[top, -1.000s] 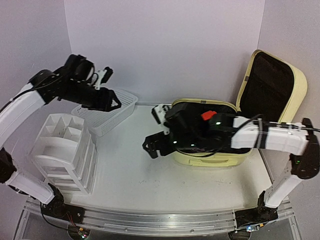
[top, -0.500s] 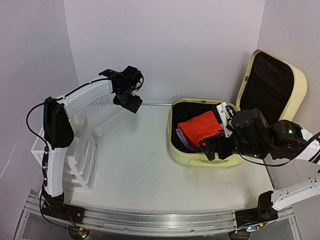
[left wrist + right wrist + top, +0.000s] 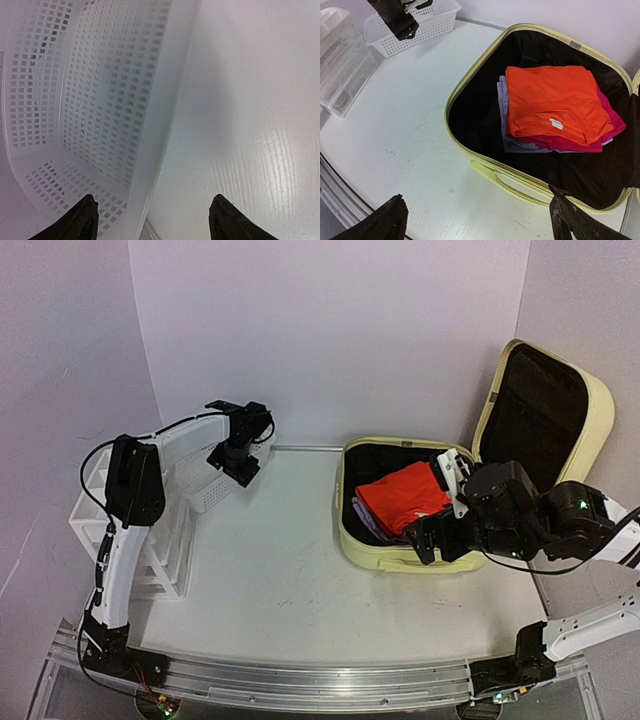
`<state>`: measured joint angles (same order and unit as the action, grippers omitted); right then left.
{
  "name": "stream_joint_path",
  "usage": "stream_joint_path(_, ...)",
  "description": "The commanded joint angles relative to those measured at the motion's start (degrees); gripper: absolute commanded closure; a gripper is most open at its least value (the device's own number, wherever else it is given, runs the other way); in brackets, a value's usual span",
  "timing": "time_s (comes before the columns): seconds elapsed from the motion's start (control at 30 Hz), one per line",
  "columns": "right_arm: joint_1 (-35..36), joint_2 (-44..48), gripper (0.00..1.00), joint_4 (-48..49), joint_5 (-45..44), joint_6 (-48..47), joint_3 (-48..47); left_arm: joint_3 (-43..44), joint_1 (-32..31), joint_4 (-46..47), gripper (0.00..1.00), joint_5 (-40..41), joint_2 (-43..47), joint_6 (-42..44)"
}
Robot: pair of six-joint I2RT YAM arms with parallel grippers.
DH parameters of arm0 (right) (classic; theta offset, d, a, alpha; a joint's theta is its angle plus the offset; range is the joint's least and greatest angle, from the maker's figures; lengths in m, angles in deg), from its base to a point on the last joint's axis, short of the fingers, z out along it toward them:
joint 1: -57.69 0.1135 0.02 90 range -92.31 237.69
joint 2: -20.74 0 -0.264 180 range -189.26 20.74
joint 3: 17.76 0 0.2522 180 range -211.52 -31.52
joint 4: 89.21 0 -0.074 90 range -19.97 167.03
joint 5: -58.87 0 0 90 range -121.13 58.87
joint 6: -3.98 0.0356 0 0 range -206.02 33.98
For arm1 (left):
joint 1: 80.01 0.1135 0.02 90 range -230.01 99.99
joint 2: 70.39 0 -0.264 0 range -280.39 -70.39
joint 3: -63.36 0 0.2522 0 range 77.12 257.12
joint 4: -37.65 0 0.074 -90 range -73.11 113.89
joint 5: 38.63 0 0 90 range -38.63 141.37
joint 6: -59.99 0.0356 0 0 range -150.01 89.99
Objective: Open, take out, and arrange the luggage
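The right claw (image 3: 480,222) hangs wide and empty, the open luggage (image 3: 451,100) just beyond it with clothes (image 3: 550,100) inside; a short reach could hit the near rim. Farther, the left claw (image 3: 152,220), also wide, could snag the basket (image 3: 100,100) beneath.

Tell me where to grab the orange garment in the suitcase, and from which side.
Probably its left folded edge, from straight above with the right gripper: the orange garment lies flat atop the pile inside the open luggage, whose walls block any sideways approach.

Smooth hard-shell luggage (image 3: 380,554), perforated plastic basket (image 3: 115,100)
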<state>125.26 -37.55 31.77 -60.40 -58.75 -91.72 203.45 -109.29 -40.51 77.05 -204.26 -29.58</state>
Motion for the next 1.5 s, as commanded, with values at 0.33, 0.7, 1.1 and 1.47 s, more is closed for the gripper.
stream_joint_path(0.33,0.11,-2.96,0.02,0.78,-0.09,0.11,-2.26,-8.1,0.1,-1.22,0.46,-11.68,5.77,-3.83)
stream_joint_path(0.7,0.14,-2.98,0.02,0.78,-0.34,0.46,-1.98,-8.77,-6.68,-1.22,0.46,-25.24,7.03,-11.17)
stream_joint_path(1.1,0.16,-3.05,0.02,0.99,0.37,0.99,-0.95,-21.11,-11.05,9.38,0.37,-34.22,18.01,-23.58)
stream_joint_path(1.47,0.13,-14.1,0.02,1.54,1.97,-3.96,-6.5,-39.41,-12.66,16.49,0.31,-41.86,34.5,-22.49)
